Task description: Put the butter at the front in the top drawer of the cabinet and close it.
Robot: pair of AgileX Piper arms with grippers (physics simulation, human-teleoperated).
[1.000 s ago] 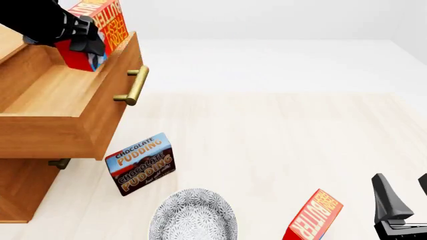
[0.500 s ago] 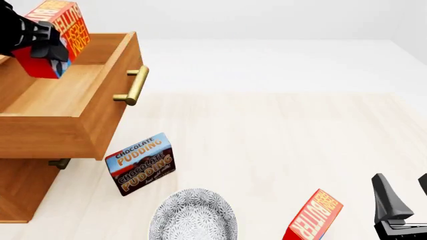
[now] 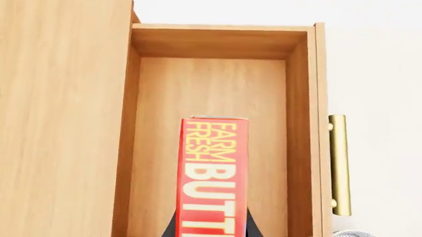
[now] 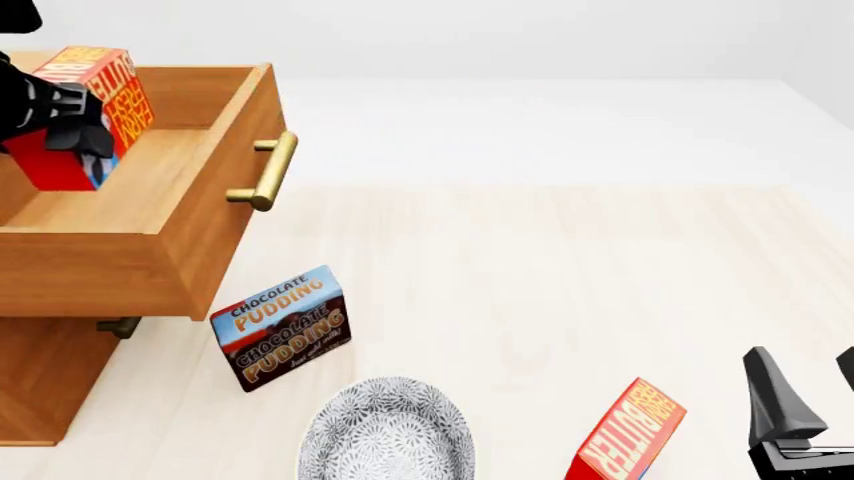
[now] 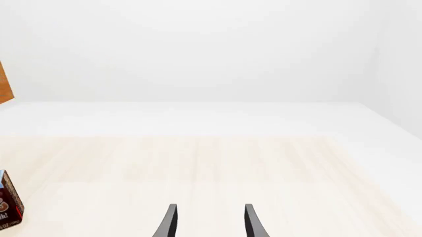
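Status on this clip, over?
Left hand shut on red butter carton over open top wooden drawer. Right hand open, idle. Nothing blocking.

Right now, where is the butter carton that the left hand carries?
In the front view the butter is at far left, held by the left hand above the open top drawer, tilted, inside its walls.

Cabinet (image 4: 47, 370) is placed at table's (image 4: 561, 290) left; top drawer (image 4: 200, 215) is pulled open. Butter (image 4: 83, 115) is held over drawer's interior. Pudding box (image 4: 283, 325) is set before drawer, bowl (image 4: 387, 432) nearer, second butter carton (image 4: 625, 435) at bowl's right.
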